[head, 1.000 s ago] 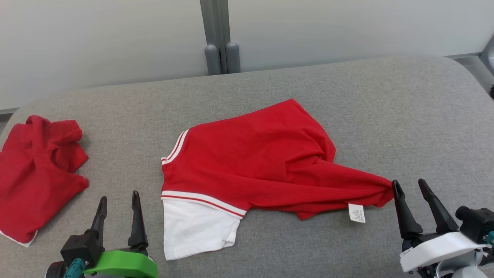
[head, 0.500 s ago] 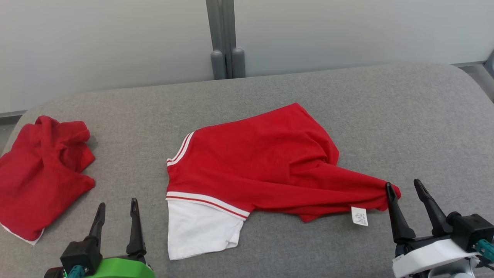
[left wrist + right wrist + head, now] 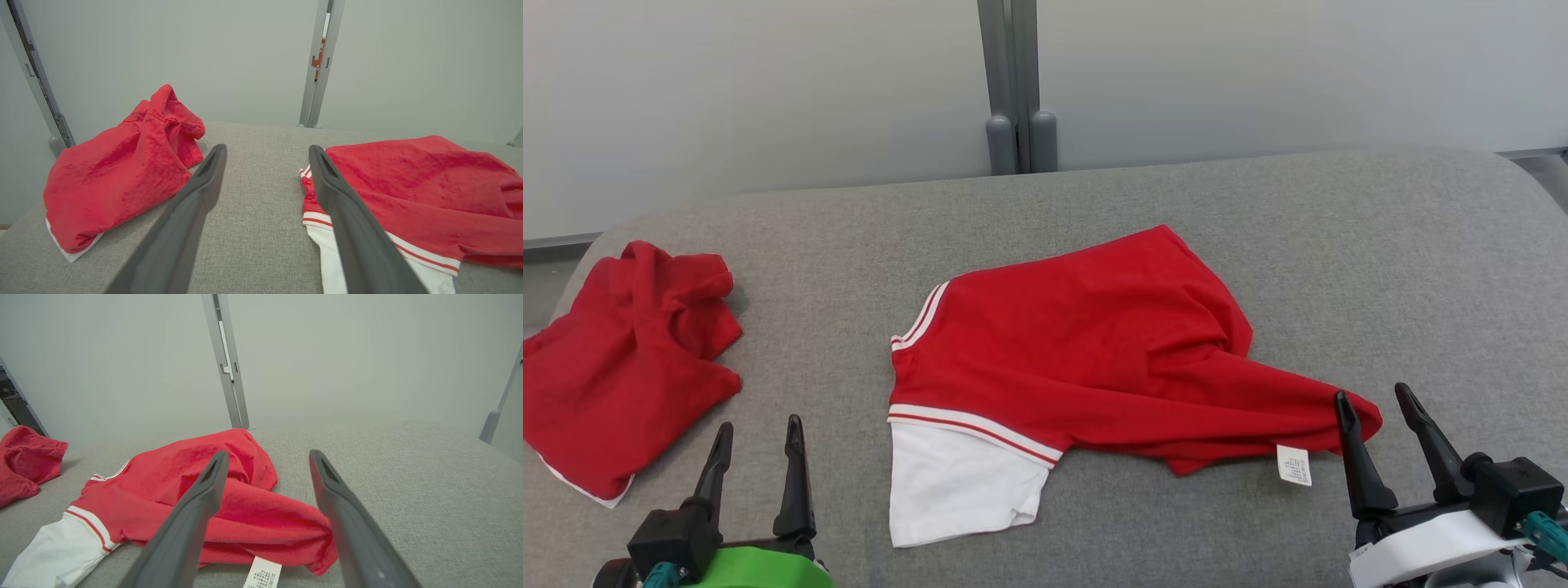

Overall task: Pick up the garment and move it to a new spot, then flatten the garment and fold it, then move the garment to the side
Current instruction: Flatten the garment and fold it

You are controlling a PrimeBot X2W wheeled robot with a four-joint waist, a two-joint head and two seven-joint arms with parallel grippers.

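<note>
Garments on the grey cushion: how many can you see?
2. A red garment with a white sleeve lies spread at the centre; a crumpled red garment sits near the left edge of the cushion.

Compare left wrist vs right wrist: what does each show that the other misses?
Left wrist: the left gripper, open, and the whole crumpled garment with its white edge. Right wrist: the right gripper, open, the care label, and the pointed corner of the red garment. Both: the red garment with its white panel, the grey cushion, a grey post, part of the crumpled garment.
</note>
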